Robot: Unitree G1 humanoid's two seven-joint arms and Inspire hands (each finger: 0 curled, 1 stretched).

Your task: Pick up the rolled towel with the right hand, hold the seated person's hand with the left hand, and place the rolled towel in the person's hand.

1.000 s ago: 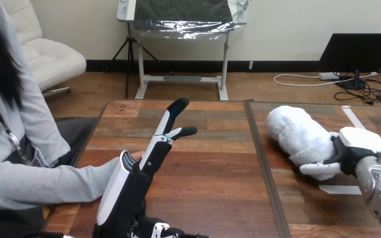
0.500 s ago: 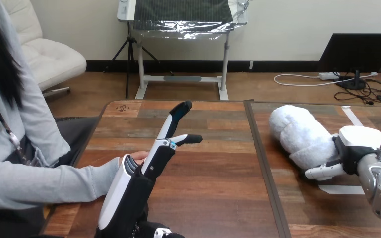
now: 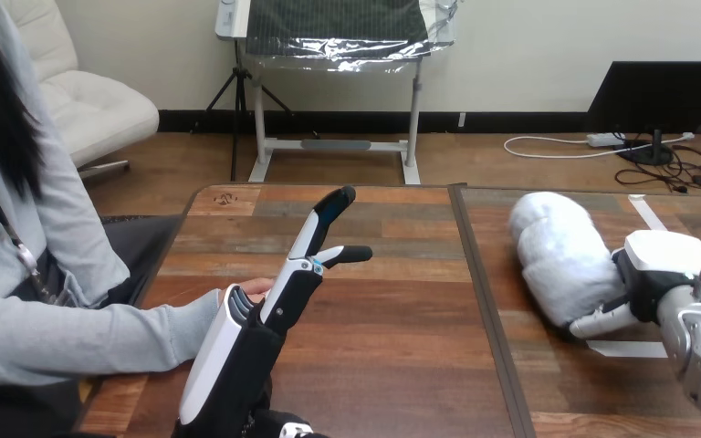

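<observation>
Checking against a second ago, what do we find changed?
— The towel [image 3: 561, 260] has slid right across the table [image 3: 383, 365] with our right hand [image 3: 662, 265], whose thumb now hooks lower under its near end. Our left hand [image 3: 237, 354] stands as high as before, straight-fingered and holding nothing.
And what can't we make out?
— Our right fingers lie behind the towel, though the hand is closing on it. The person's hand [image 3: 254, 286] is mostly hidden behind our left; we can't tell whether they touch.
</observation>
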